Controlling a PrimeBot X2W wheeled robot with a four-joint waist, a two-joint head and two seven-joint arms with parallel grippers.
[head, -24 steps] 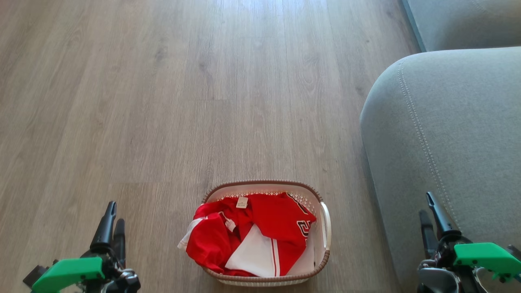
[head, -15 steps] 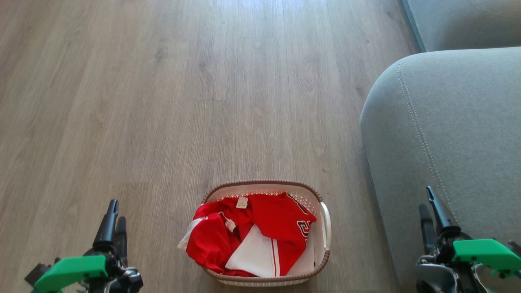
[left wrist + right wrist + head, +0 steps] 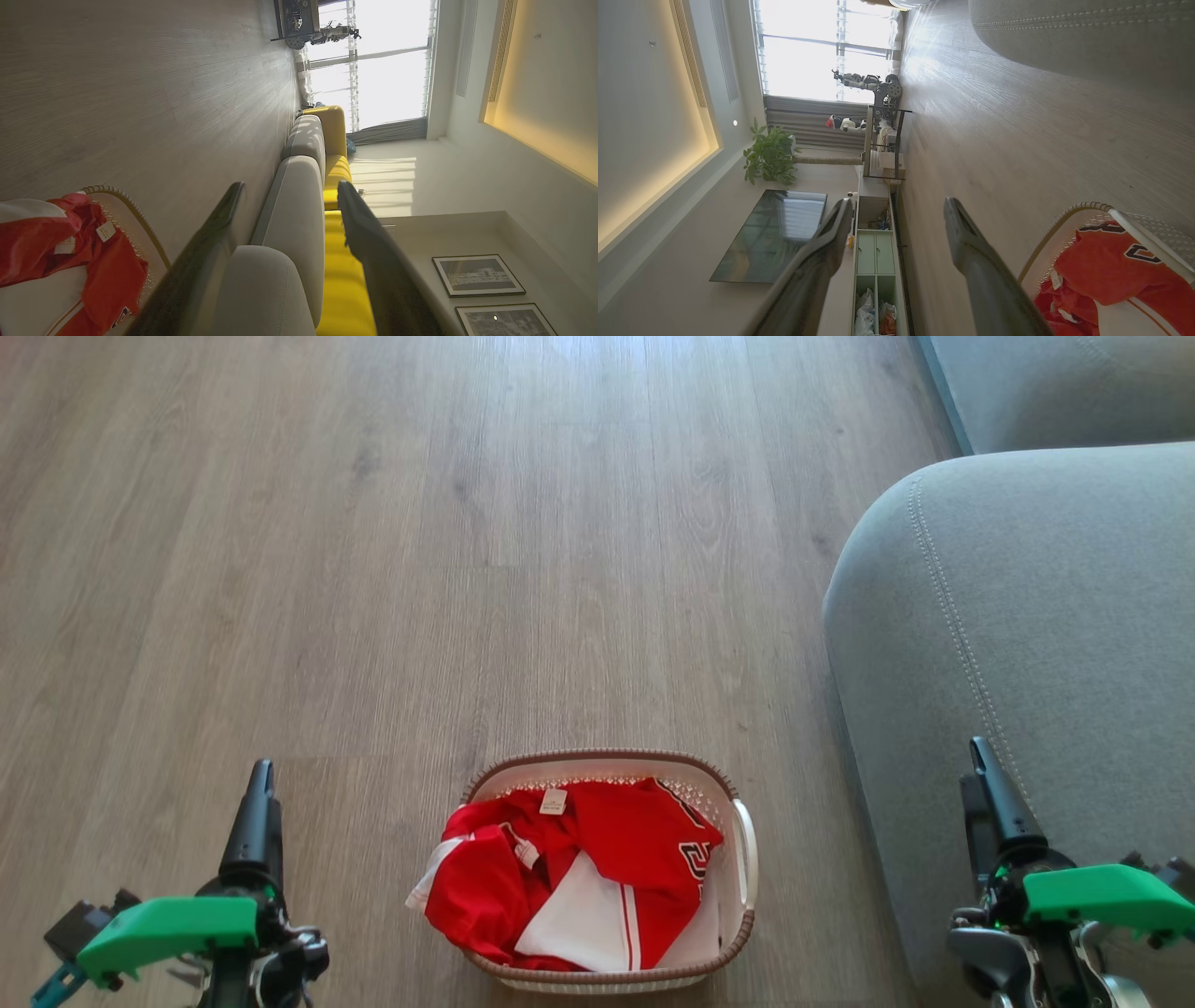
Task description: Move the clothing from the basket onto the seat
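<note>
While both stand wide open and empty, the left claw (image 3: 264,779) hovers over the floor (image 3: 373,569) and the right claw (image 3: 976,761) over the edge of the seat (image 3: 1046,616). Between the claws the basket (image 3: 747,859) sits on the floor, holding the red and white clothing (image 3: 597,868); one fold spills over the rim on the left claw's side.

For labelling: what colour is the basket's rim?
Woven brown; the basket rim shows best in the head view.
</note>
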